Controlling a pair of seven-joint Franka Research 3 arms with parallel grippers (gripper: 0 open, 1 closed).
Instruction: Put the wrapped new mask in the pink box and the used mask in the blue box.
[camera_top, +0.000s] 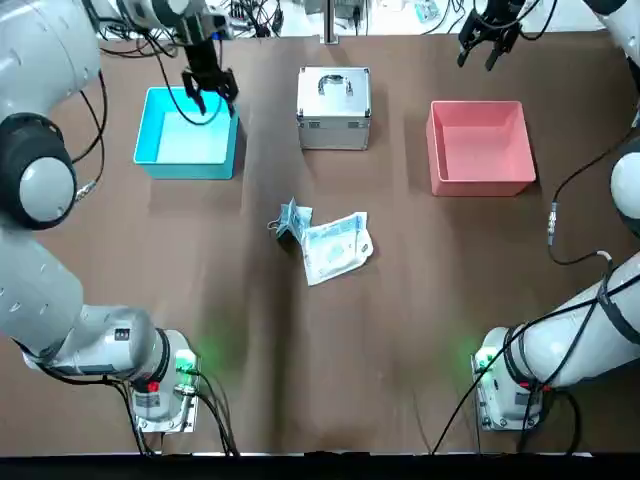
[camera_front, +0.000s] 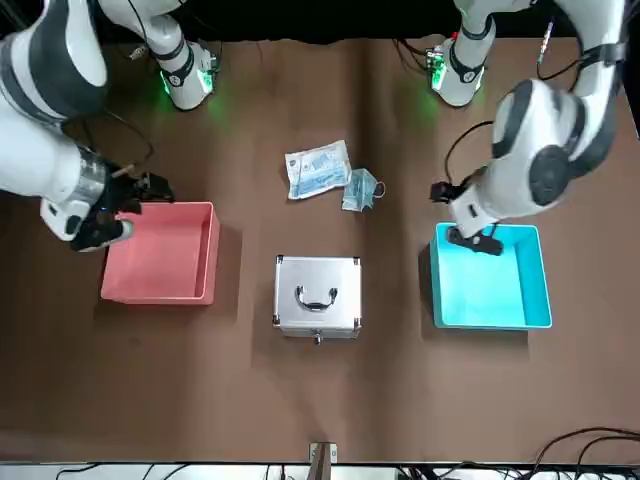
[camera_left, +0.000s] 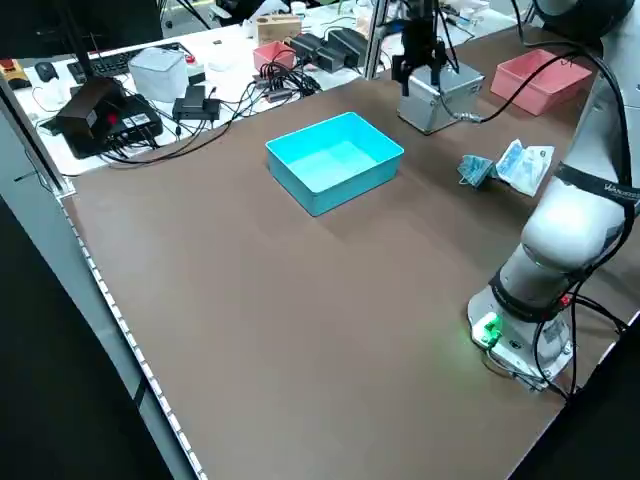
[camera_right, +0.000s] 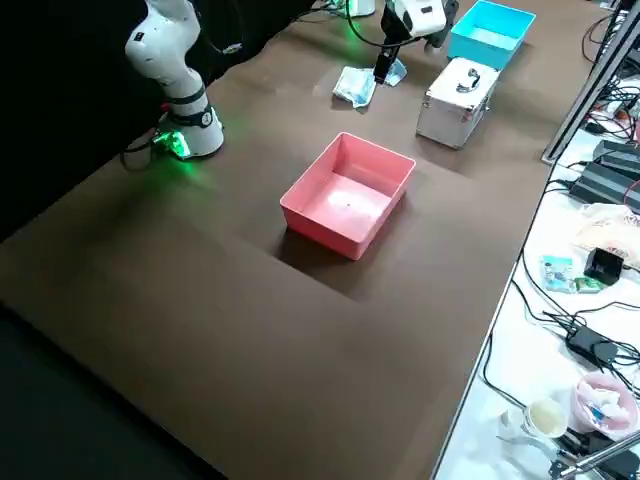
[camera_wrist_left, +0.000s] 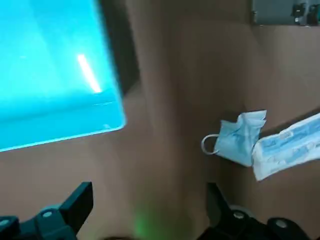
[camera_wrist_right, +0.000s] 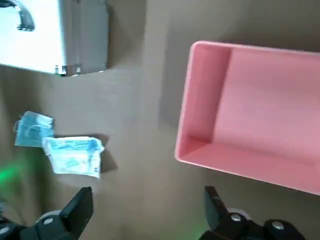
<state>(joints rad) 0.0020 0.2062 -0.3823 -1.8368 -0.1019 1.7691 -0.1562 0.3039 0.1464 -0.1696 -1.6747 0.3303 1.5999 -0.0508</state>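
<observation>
My left fingers (camera_top: 209, 92) hang spread over the blue box (camera_top: 160, 152) rim; my right fingers (camera_top: 487, 45), also apart, hover beyond the pink box (camera_top: 480, 180). Wrapped new mask (camera_top: 337, 248) touches used mask (camera_top: 293, 220) mid-counter (camera_top: 400, 320), open brown surface around.

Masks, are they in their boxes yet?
No. The square pink box and cyan-blue box are empty. The glossy wrapped new mask and bunchy light-blue used mask lie mid-table, touching. The left gripper and right gripper hold nothing. Both moves remain.
</observation>
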